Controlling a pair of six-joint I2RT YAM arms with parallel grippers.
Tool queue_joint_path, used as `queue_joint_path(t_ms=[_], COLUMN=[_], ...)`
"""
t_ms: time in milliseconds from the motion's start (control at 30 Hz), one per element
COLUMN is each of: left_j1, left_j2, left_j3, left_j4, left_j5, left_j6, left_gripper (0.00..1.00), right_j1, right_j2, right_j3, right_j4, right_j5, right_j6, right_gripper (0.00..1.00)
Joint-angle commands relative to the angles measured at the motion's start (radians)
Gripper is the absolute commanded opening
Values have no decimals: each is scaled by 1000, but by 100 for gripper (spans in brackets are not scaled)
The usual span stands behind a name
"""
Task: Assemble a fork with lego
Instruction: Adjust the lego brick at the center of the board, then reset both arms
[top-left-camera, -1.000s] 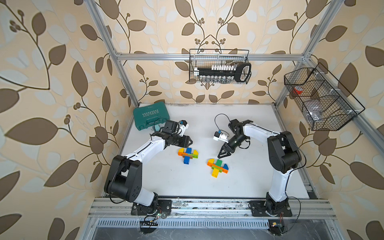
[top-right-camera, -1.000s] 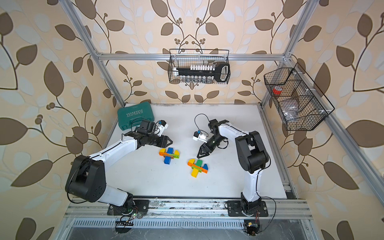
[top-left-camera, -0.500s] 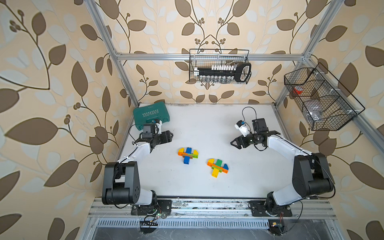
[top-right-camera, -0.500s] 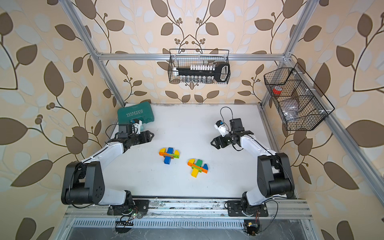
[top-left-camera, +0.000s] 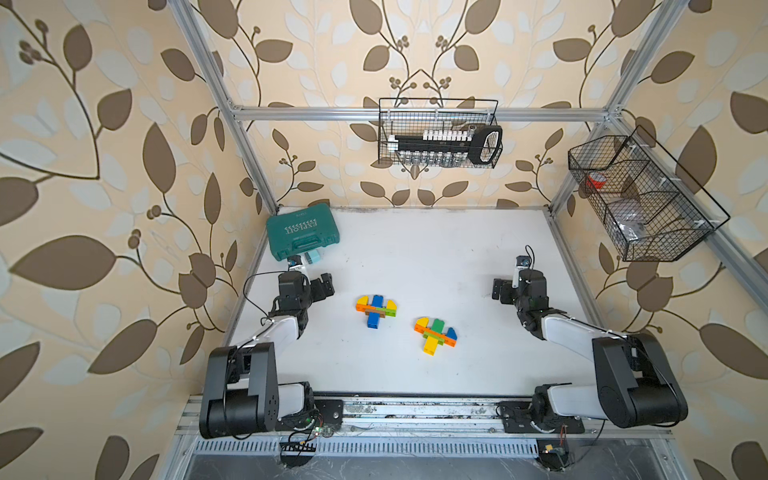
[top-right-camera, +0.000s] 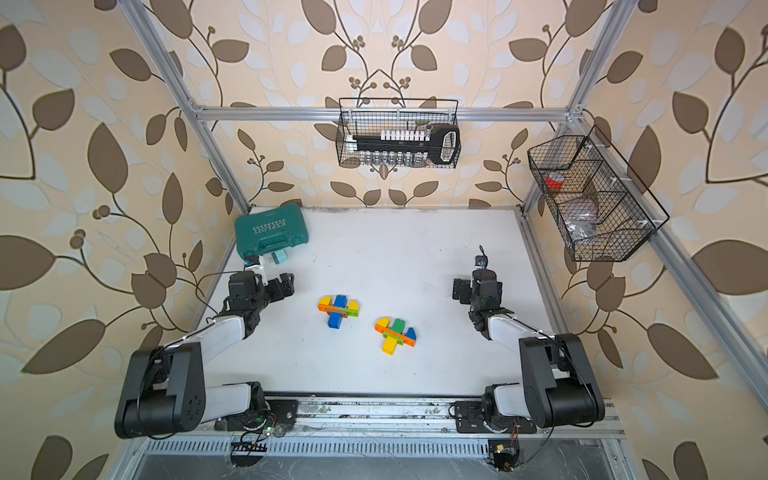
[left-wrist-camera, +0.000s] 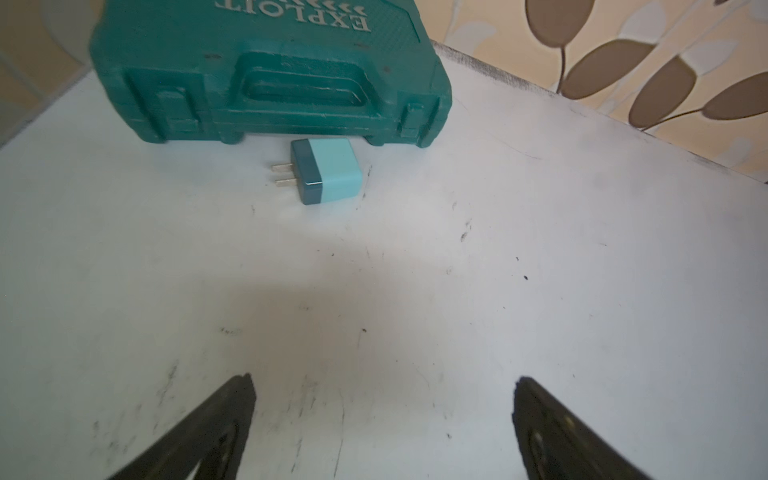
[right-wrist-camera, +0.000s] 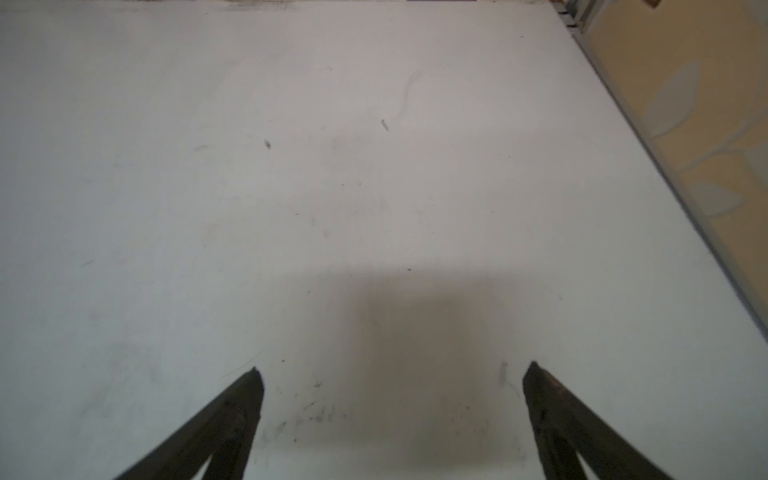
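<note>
Mid-table: blue-handled fork (top-left-camera: 376, 309) and yellow-handled fork (top-left-camera: 435, 331) look finished.
Left gripper (top-left-camera: 323, 286) and right gripper (top-left-camera: 500, 291) gape empty (well clear); I'd park wide, nudging nothing.

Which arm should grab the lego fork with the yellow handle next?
Probably the right. The open right gripper sits nearer the yellow-handled fork, with only bare table between them. The left gripper, also open, is farther away, and the blue-handled fork lies in its path.
</note>
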Motion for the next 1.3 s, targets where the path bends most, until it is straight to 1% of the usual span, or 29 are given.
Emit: queue_joint_path(t_ms=[0, 33, 67, 100, 133, 200, 233, 267, 300, 333, 367, 433, 467, 533, 1233, 1267], left_j1=[-12, -12, -28, -79, -118, -119, -120, -119, -119, -120, -119, -119, -119, -119, -120, -120], left_j2=[88, 140, 163, 216, 236, 242, 246, 251, 254, 249, 249, 244, 241, 233, 231, 233], left_j3=[1, 13, 33, 54, 52, 24, 34, 35, 38, 35, 35, 30, 28, 23, 20, 23], left_j4=[185, 226, 216, 201, 218, 275, 259, 260, 257, 259, 259, 263, 264, 269, 273, 268], left_j5=[-60, -18, 29, 5, -21, -45, -48, -48, -48, -50, -50, -49, -50, -49, -50, -49], left_j6=[37, 53, 89, 136, 171, 160, 159, 159, 159, 159, 159, 159, 158, 159, 159, 159], left_gripper=[99, 99, 99, 99, 99, 99, 99, 99, 99, 99, 99, 99, 99, 99, 99, 99], right_j1=[1, 3, 2, -9, -11, -11, -11, -13, -22, -32, -31, -31, -32, -32, -36, -44], right_j2=[-11, -14, -10, 1, 22, 111, 171, 177, 139, 157, 169, 145, 154, 134, 141, 143], right_j3=[-19, -40, -72, -89, -85, -106, -110, -101, -80, -89, -93, -82, -87, -95, -87, -85], right_j4=[161, 222, 304, 344, 353, 466, 555, 526, 413, 480, 505, 440, 467, 453, 449, 447], right_j5=[128, 120, 103, 68, 46, 6, -5, -14, -22, -35, -37, -34, -33, -33, -46, -66], right_j6=[-1, -28, -46, -54, -59, -78, -94, -88, -62, -73, -78, -65, -70, -67, -67, -62], right_gripper=[100, 100, 100, 100, 100, 100, 99, 100, 100, 100, 100, 100, 100, 100, 100, 100])
